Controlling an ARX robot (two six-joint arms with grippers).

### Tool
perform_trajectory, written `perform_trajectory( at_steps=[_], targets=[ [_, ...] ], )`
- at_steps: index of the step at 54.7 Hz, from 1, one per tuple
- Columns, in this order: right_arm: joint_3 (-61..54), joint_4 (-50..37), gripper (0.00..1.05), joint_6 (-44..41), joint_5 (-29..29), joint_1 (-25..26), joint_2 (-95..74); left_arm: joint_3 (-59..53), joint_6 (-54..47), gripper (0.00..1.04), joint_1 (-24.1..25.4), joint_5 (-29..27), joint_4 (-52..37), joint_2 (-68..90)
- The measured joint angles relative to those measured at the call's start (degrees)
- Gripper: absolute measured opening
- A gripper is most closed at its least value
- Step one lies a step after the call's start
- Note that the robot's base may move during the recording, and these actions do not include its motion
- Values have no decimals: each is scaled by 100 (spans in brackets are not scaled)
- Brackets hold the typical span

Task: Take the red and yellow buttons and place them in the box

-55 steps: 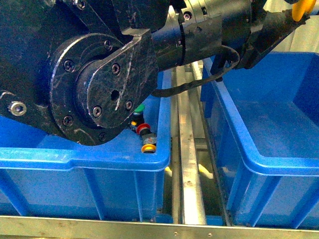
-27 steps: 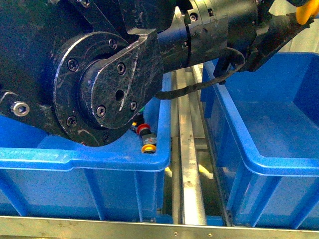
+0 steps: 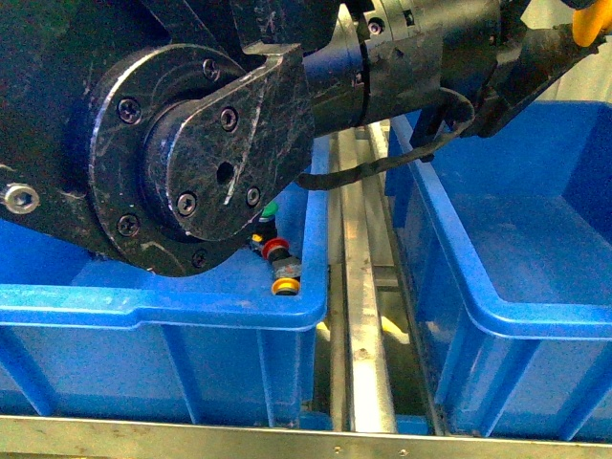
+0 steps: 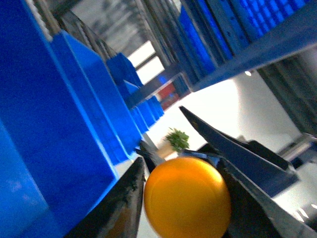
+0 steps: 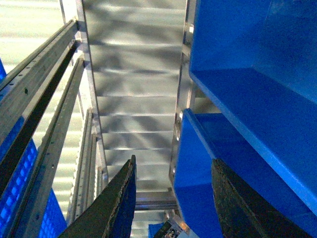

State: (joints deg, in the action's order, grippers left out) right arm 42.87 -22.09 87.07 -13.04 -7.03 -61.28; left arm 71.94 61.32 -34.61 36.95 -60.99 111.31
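Note:
My left gripper point(image 4: 184, 198) is shut on a yellow button point(image 4: 187, 198), whose domed cap fills the gap between the dark fingers point(image 4: 121, 203). In the front view that gripper point(image 3: 564, 43) reaches to the upper right, above the far side of the right blue box point(image 3: 535, 320), with the yellow button point(image 3: 585, 21) at its tip. A red button point(image 3: 277, 249) and another yellow button point(image 3: 284, 285) lie in the left blue bin point(image 3: 153, 308), near its right wall. My right gripper point(image 5: 173, 208) is open with nothing between its fingers; it does not show in the front view.
My left arm's large black joint point(image 3: 191, 143) hides most of the left bin. A green button point(image 3: 271, 208) sits behind the red one. A metal rail point(image 3: 363, 316) runs between the two bins. The right wrist view shows blue bins point(image 5: 237, 99) and metal racking point(image 5: 44, 109).
My left arm has shifted slightly up, with the yellow button still gripped. The buttons in the left bin have not moved.

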Motion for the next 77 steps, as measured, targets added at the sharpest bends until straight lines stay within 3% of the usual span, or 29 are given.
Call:
perform_trajectory(
  at_steps=[6, 13, 18, 47, 58, 69, 73, 77],
  targets=[
    [-15, 11, 39, -79, 24, 33, 83, -4, -68, 60, 9, -129, 37, 0],
    [-20, 13, 39, -85, 63, 90, 151, -7, -118, 87, 15, -229, 76, 2],
    [-20, 13, 39, -87, 85, 111, 179, -7, -140, 99, 15, -262, 74, 2],
    [-483, -378, 39, -435, 199, 647, -614, -369, -424, 97, 216, -876, 219, -623],
    [-483, -450, 39, -627, 216, 817, -612, -1508, -1556, 97, 658, -1283, 1270, -2175],
    [-481, -420, 39, -896, 192, 732, -573, -3235, -2774, 97, 1773, -1611, 2546, -4557],
    [-481, -367, 39, -986, 144, 693, -498, -3797, -3093, 97, 2330, -1530, 3165, -5504],
    [-483, -271, 39, -1091, 72, 627, -339, -4435, -3394, 97, 3136, -1110, 4116, -6784]
  ],
)
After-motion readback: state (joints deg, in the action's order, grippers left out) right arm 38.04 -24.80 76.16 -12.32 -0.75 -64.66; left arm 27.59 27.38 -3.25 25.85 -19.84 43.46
